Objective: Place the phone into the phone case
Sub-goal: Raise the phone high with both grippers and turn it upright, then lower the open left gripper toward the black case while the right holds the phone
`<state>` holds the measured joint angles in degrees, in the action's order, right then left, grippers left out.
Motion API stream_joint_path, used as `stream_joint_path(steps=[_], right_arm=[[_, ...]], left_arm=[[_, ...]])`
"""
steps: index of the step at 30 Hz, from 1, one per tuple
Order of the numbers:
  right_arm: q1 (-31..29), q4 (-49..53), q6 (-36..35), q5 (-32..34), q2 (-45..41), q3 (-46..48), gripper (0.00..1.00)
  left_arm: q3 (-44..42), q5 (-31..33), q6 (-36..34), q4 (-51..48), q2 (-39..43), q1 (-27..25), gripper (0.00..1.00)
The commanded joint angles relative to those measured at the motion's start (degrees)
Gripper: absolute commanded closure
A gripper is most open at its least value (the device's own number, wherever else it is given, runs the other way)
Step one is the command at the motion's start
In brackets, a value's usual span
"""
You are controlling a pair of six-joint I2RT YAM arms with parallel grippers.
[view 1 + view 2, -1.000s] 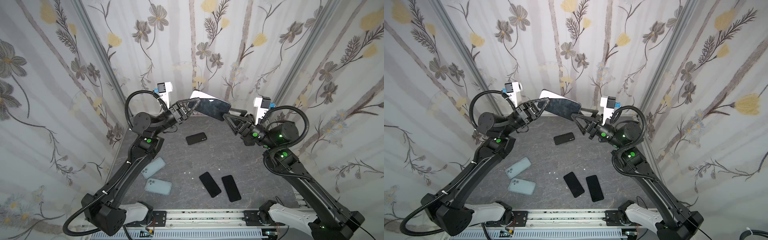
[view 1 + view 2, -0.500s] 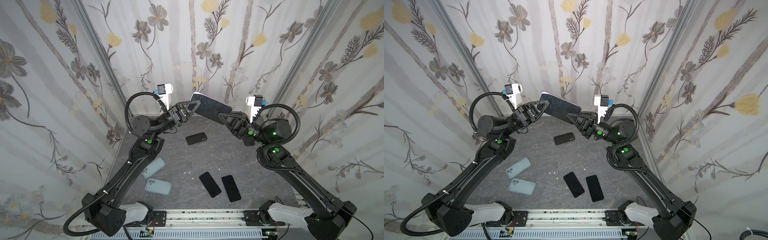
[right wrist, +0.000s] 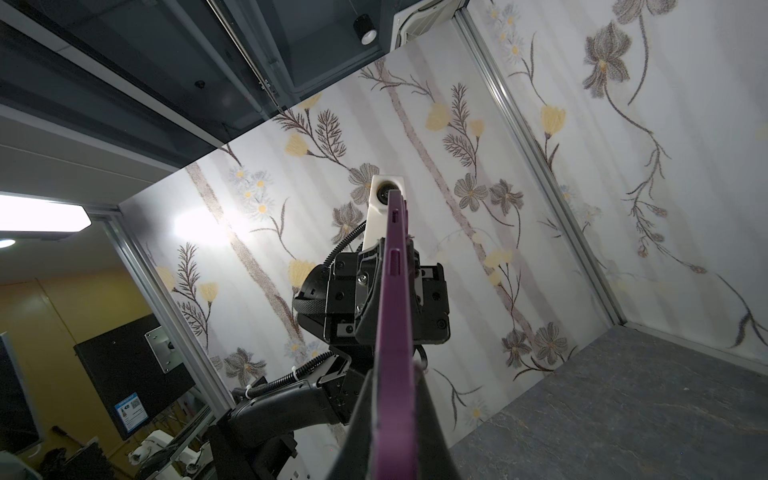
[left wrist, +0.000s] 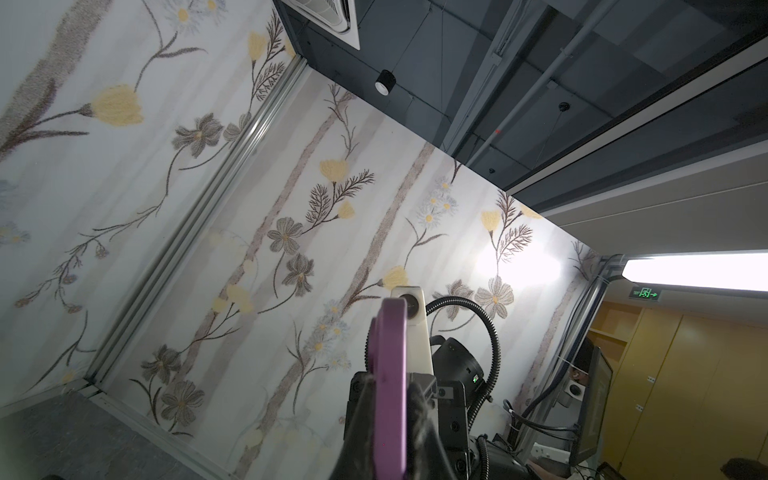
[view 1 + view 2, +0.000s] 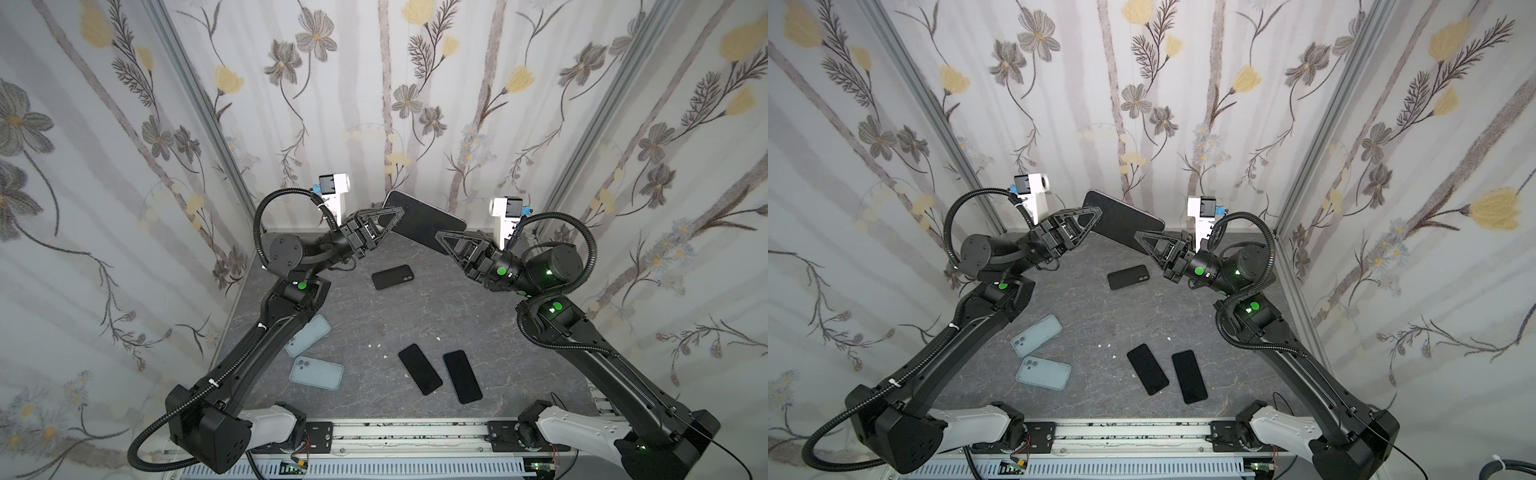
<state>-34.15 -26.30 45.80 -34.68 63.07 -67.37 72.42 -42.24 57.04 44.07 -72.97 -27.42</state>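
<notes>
Two claws meet on one thing, held in the air over the back of the worktop (image 5: 374, 324): the phone (image 5: 424, 224), dark screen up and tilted, wearing the purple case (image 3: 395, 332). Your right claw (image 5: 439, 239) is pressed together on the right-hand end, pinching phone and case between its pads. Your left claw (image 5: 397, 218) straddles the opposite end; its fingers (image 4: 361, 428) sit close against both faces, but I cannot tell whether they squeeze or merely touch. Nor can I tell whether every corner of the phone is seated in the rim.

Watch the hand-off. If the left lets go, all the weight hangs from one short pinch at the end, and the long body may swing down or slide out between the pads and drop onto the worktop, near the black case (image 5: 392, 276) lying below. If you draw the arms apart while both grip, you may peel the soft rim off a corner. Move slowly and hold it level.
</notes>
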Motion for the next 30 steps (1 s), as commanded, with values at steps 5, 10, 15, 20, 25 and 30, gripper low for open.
stream_joint_path(steps=[5,10,15,20,25,30], right_arm=[[1.05,2.61,-2.95,7.50,-3.41,-0.12,1.00],[1.75,11.09,-5.84,16.05,-5.95,-0.98,1.00],[2.22,19.58,-8.71,23.75,-7.34,-1.10,1.00],[2.43,24.20,-10.32,28.00,-8.04,-0.78,1.00],[2.88,29.63,-11.09,34.32,-8.56,-0.74,1.00],[3.48,32.33,-12.52,36.49,-9.50,0.45,1.00]], left_arm=[[0.37,9.54,-8.39,-10.41,3.42,1.96,0.24],[0.09,14.36,-16.58,-20.54,4.57,5.35,0.24],[0.11,24.96,-32.00,-37.54,1.86,6.00,0.25],[-0.34,29.21,-38.66,-46.45,-5.95,6.03,0.27],[3.34,28.21,-41.27,-51.56,-16.61,4.83,0.33],[11.04,29.27,-50.87,-60.52,-28.62,0.54,0.34]])
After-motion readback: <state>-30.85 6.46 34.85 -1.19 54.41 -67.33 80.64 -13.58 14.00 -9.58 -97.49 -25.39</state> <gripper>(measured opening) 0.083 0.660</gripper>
